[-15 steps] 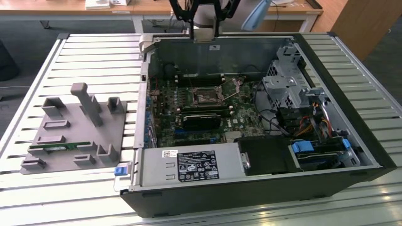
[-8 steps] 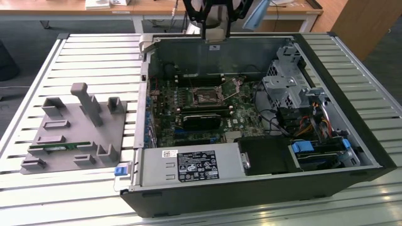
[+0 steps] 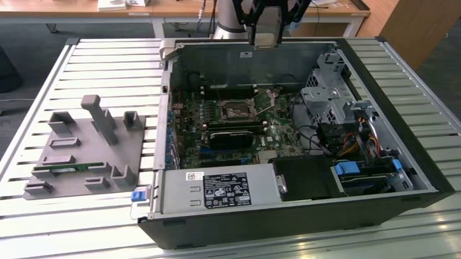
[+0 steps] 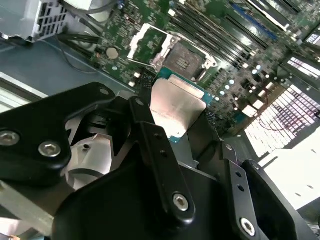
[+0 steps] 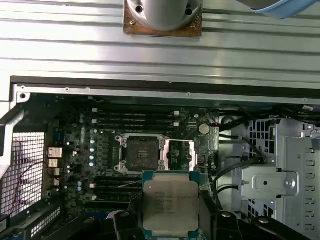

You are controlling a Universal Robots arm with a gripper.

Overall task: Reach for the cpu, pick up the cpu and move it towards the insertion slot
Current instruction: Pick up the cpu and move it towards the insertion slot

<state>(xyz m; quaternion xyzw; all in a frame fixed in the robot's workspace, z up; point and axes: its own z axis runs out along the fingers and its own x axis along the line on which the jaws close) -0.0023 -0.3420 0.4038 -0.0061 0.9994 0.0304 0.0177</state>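
CPU (image 5: 170, 204) was the silvery square chip clamped between the gripper's (image 5: 170, 222) black fingers (image 4: 155, 145), held in the air above the motherboard and still well above the insertion slot (image 5: 141, 153). In the first wrist view the chip lay flat to the camera, its metal top ringed by a pale green rim, with the socket's dark centre and shiny frame directly beyond it and the socket's hinged cover plate (image 5: 180, 154) lying open beside it. The second wrist view showed what that one did not: the fingers' linkages close up and the chip (image 4: 176, 107) seen at a slant, one corner overlapping the socket (image 4: 182, 59). The exterior view showed the whole open computer case (image 3: 414, 135) on a slatted table (image 3: 108, 70), the arm's end (image 3: 263, 24) hanging over the far wall of the case, and the socket (image 3: 235, 110) far below. On the exterior view's left sat a grey fixture (image 3: 86, 156) carrying a green memory stick (image 3: 68, 169).
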